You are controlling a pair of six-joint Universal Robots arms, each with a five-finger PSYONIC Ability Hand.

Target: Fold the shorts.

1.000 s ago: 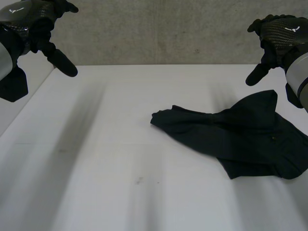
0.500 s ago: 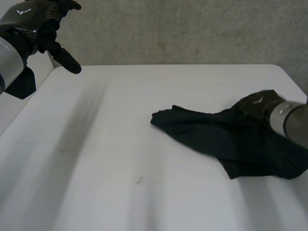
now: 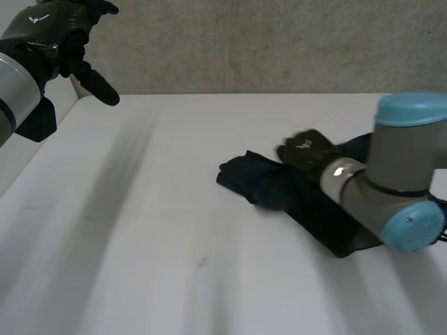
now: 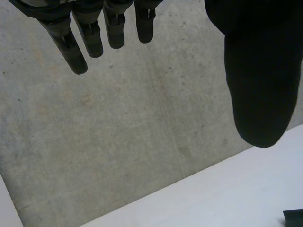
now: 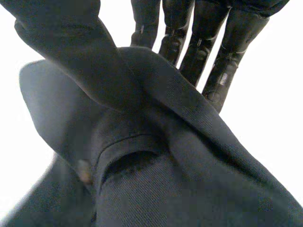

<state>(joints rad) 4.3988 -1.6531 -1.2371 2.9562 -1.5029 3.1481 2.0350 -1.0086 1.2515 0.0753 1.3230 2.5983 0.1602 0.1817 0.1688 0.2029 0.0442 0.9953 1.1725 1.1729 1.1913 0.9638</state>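
- The shorts (image 3: 258, 185) lie bunched and creased on the worktop (image 3: 140, 244), not spread flat. The right arm (image 3: 391, 192) hides the part of them nearest it.
- The right robot hand (image 3: 304, 150) is on top of the shorts, toward the end farthest from its own arm. In the right wrist view a raised ridge of cloth stands between the thumb and the straight fingers (image 5: 215, 71), so I judge that it is pinching that fold.
- The left robot hand (image 3: 59, 35) hangs in the air well apart from the shorts, with fingers straight, thumb spread and nothing held. The wall (image 4: 118, 142) is behind it.
- Risk 1: the pinch looks shallow and may hold only 1 layer. A pull would then lift that layer alone and drag the rest into a tighter heap.
- Risk 2: the ridge could slip out from between thumb and fingers. The grip sits on a soft fold, not on a hem or the waistband.
- Risk 3: nothing pins the shorts at any other point. If 1 robot hand hauls on them, the whole garment may slide across the worktop instead of opening.
- Risk 4: the right arm lies low over the shorts. A sweep could catch cloth under it and twist the legs together.
- Risk 5: folding before the shorts are flattened would lock in the creases and leave the edges uneven.
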